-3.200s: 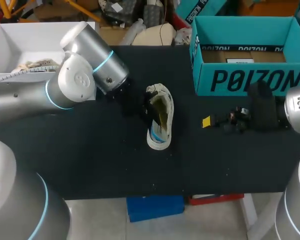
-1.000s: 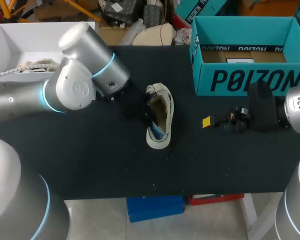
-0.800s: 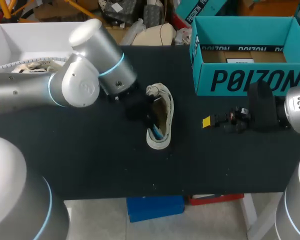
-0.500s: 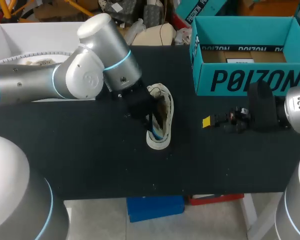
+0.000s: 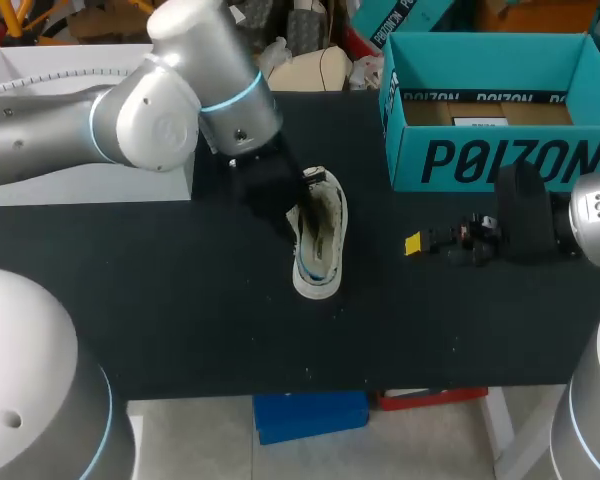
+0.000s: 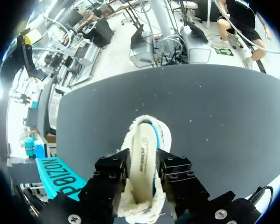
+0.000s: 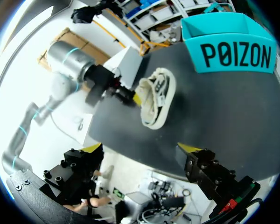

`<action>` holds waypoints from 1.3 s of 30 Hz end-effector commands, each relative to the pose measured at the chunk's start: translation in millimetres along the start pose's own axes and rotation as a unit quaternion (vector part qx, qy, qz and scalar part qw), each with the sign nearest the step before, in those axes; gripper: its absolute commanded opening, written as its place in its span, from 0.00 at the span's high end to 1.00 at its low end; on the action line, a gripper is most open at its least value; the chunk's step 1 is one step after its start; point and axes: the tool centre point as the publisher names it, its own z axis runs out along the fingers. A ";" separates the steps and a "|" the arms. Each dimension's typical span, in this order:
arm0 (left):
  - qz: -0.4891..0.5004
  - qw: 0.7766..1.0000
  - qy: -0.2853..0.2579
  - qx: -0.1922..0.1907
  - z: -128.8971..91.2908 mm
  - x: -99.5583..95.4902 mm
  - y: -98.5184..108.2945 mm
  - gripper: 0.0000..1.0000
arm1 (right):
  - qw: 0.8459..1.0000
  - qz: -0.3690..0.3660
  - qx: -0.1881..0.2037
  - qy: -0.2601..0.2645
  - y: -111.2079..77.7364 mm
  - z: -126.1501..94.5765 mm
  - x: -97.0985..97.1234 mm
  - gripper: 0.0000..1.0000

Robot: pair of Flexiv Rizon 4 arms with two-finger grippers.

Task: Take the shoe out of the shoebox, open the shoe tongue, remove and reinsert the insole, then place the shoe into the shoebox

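Left wrist view: jaws are closing on the shoe (image 6: 143, 151) between them.

Rose a little, keeping the left gripper (image 5: 283, 205) at the shoe (image 5: 320, 245). Now set at the shoe's end nearest the table's back edge, astride it in the left wrist view. Big elbow joint of the left arm raised and shifted toward the back edge.
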 end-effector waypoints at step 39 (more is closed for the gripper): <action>0.007 0.989 0.137 -0.052 53.7 12.7 0.0 1.00 | 1.000 0.000 0.000 0.000 -0.3 0.2 0.3 0.00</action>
